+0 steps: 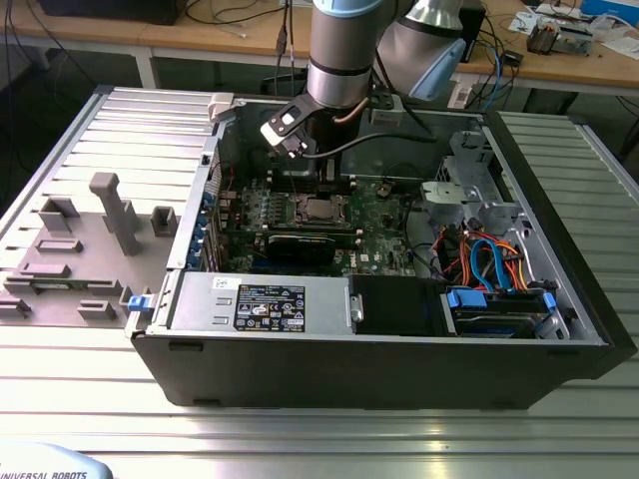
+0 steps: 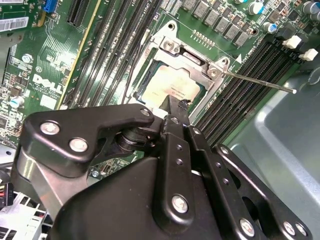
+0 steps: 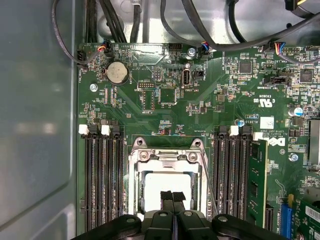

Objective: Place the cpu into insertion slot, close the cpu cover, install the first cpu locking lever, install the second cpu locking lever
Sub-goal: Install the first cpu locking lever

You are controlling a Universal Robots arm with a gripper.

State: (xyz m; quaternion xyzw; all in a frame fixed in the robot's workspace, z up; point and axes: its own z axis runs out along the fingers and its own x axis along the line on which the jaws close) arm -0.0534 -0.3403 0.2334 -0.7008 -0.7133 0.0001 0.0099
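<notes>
In the exterior view, an open computer case (image 1: 559, 329) lies on a ribbed metal desk (image 1: 300, 439), and your arm (image 1: 339, 50) reaches down into it from above. The tool (image 1: 325, 178) hangs low over the green motherboard (image 1: 384, 215), right above the insertion slot (image 1: 318, 209) near the board's middle. In the second wrist view, the tool's (image 2: 176, 104) two black fingers (image 2: 172, 145) are pressed together with nothing between them, and their tip is just over one edge of the cpu (image 2: 167, 87). The cpu sits flat in the slot, its dull silver top showing through the window of the cpu cover (image 2: 187, 52), which appears to lie down around it. A thin locking lever (image 2: 260, 83) angles away from a socket corner, across the black memory slots (image 2: 240, 95). In the first wrist view, the closed tool (image 3: 173, 196) hides one edge of the bright cpu (image 3: 160, 182). The cover (image 3: 165, 156) frames it, and the lever (image 3: 209, 185) runs beside the socket. A round coin battery (image 3: 116, 72) sits well apart.
</notes>
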